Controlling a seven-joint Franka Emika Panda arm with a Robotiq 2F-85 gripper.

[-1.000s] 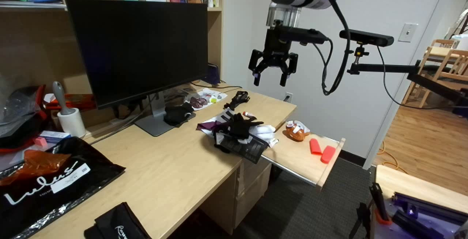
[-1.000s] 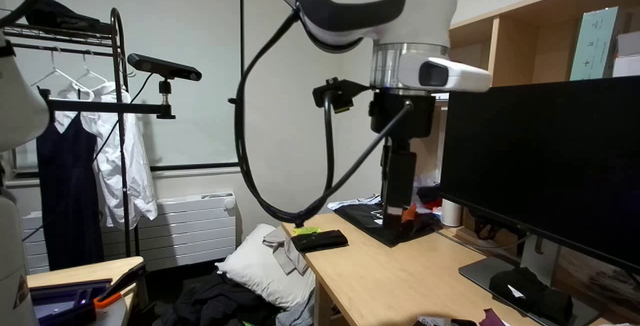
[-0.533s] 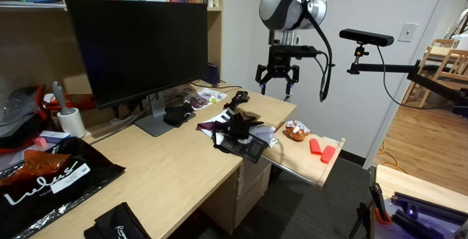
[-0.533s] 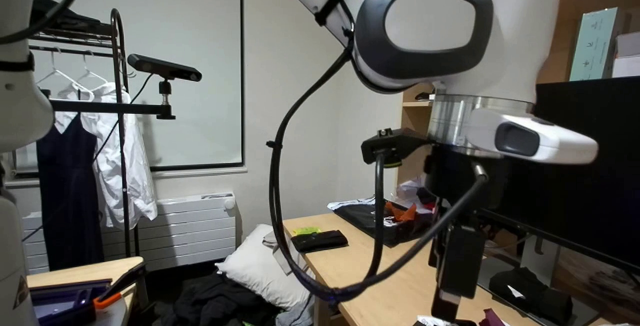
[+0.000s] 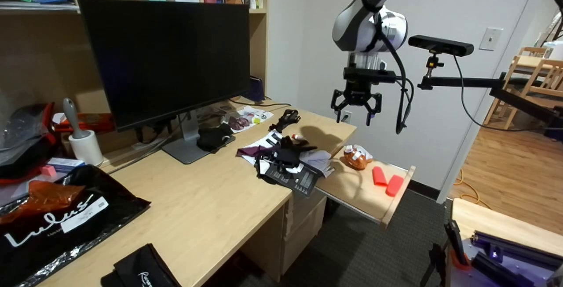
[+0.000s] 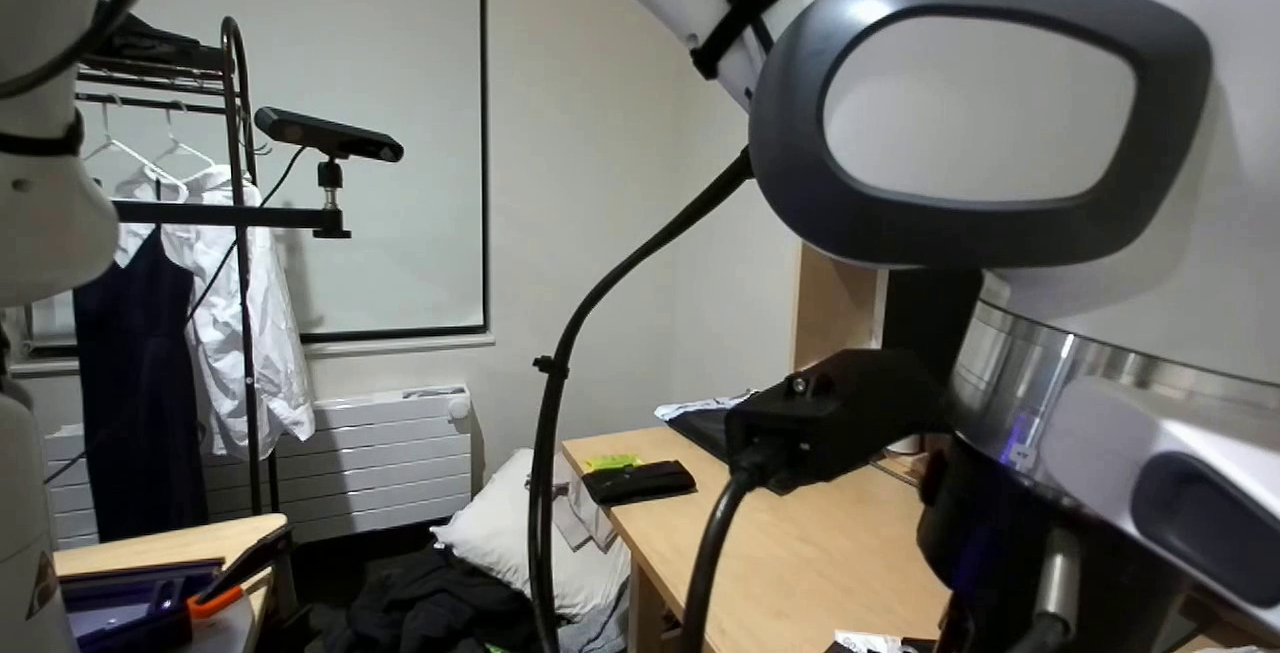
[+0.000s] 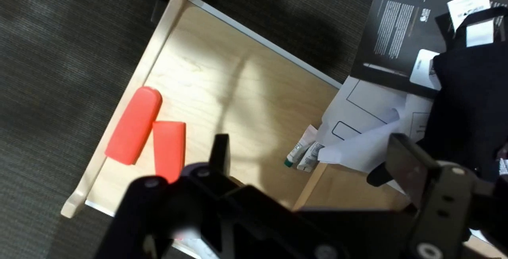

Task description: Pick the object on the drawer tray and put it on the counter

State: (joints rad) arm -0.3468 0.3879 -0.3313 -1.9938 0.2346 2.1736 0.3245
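In an exterior view, a black monitor (image 5: 167, 63) is standing left of the gripper (image 5: 353, 119); farther left are a lint roller (image 5: 85, 146) and a Lulus plastic bag (image 5: 61, 234). To the gripper's right is a light switch (image 5: 490, 39). In the wrist view, two red-orange pieces (image 7: 134, 126) lie left of the gripper, two squeeze tubes (image 7: 301, 147) beneath it.

In an exterior view, the pull-out board (image 5: 363, 197) lies lower than the pincer (image 5: 353, 118), and the object (image 5: 355, 159) on it appears straight below the pincer. Two pieces (image 5: 379, 176) lie on the same board, lower and right of the pincer. To its left, the desk (image 5: 198, 199) carries a pile (image 5: 288, 155) and, farther left, the monitor (image 5: 171, 58).
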